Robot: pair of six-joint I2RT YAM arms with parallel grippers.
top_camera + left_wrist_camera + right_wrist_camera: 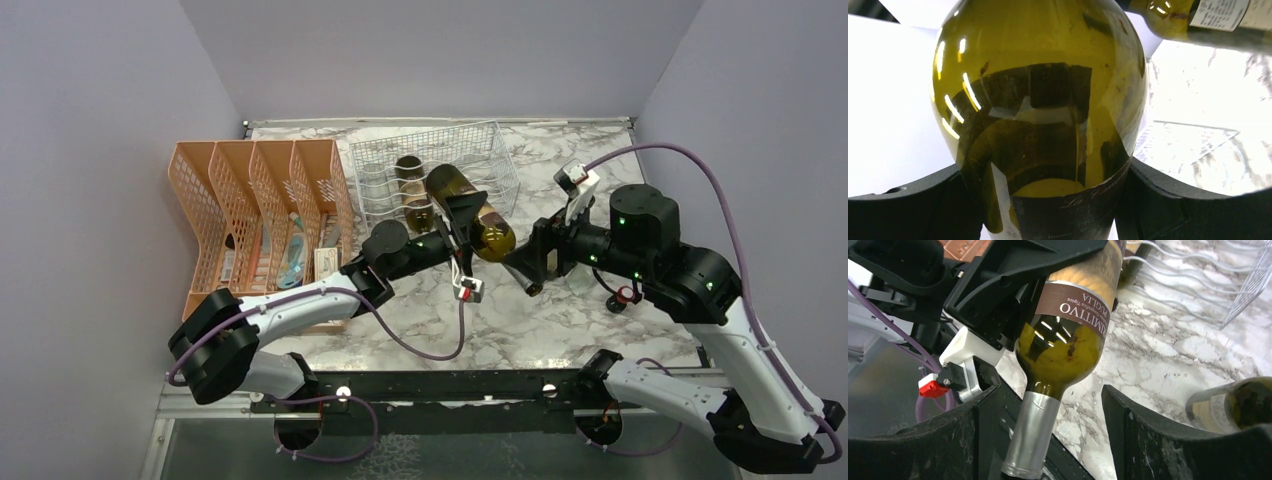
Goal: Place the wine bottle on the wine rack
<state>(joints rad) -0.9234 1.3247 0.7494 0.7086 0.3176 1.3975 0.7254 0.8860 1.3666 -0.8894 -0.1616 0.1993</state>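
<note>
The wine bottle (pixel 470 205), olive-green glass with a brown label, hangs tilted over the marble table, its base toward the white wire wine rack (pixel 470 150). My left gripper (pixel 455 215) is shut on its body; in the left wrist view the bottle (pixel 1038 100) fills the space between both black fingers. My right gripper (pixel 530 270) stands open around the silver-capped neck (pixel 1033 435), which lies close to the left finger (pixel 948 440) with a wide gap to the right finger (pixel 1158 440).
Another bottle (pixel 408 170) lies in the rack. An orange mesh file organiser (pixel 250 200) stands left of the rack. A further bottle (pixel 1233 405) lies on the marble beside my right gripper. Grey walls enclose the table.
</note>
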